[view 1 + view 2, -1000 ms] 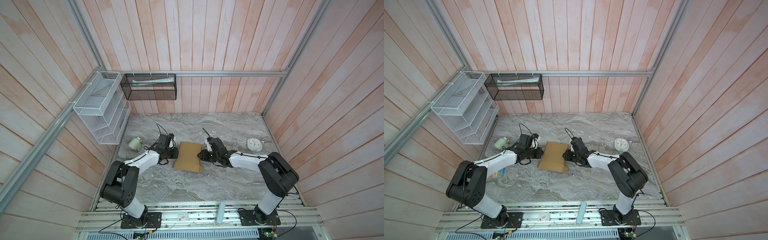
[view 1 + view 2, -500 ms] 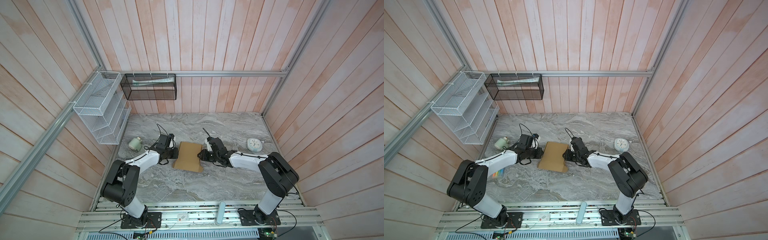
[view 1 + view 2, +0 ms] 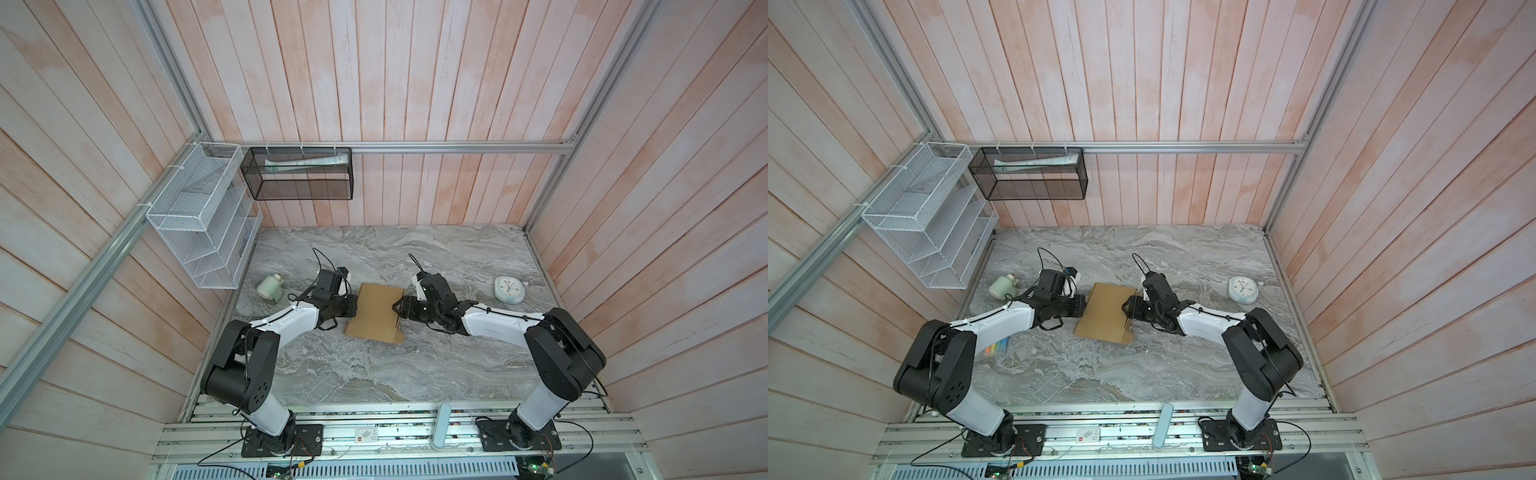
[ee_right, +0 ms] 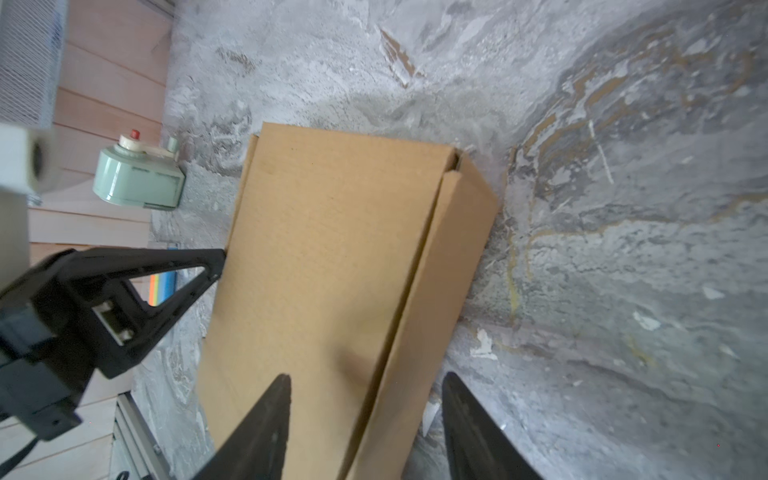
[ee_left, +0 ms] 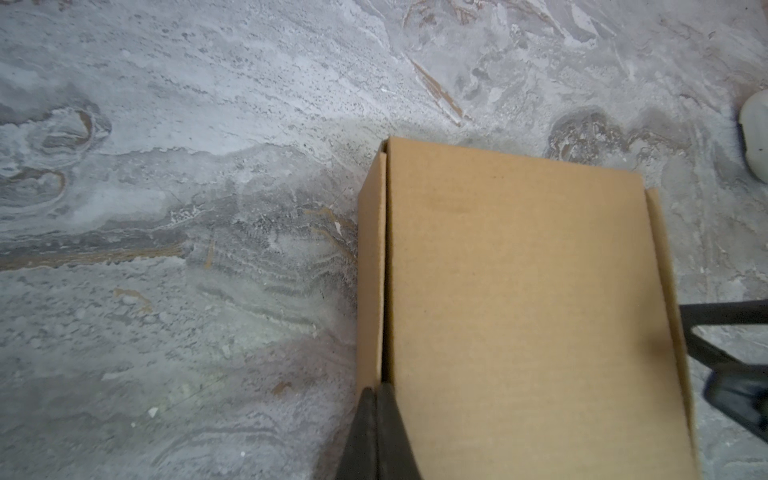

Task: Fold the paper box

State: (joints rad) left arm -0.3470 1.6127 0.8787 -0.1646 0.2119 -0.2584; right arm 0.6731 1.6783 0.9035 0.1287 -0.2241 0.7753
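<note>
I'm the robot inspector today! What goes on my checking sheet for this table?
Surface: grey marbled tabletop.
Job's things: paper box, lid down, mid-table.
Clutter: pale green device, white clock, striped coloured thing.
Tools: left tool shut, tips at the box's edge; right tool open, astride the opposite edge.
Cables: black cable loops at both wrists.
Surroundings: plank walls, white wire rack, black mesh basket.

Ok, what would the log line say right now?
box: closed, on table | left fingers: shut, against box edge | right fingers: open, straddling box edge
</note>
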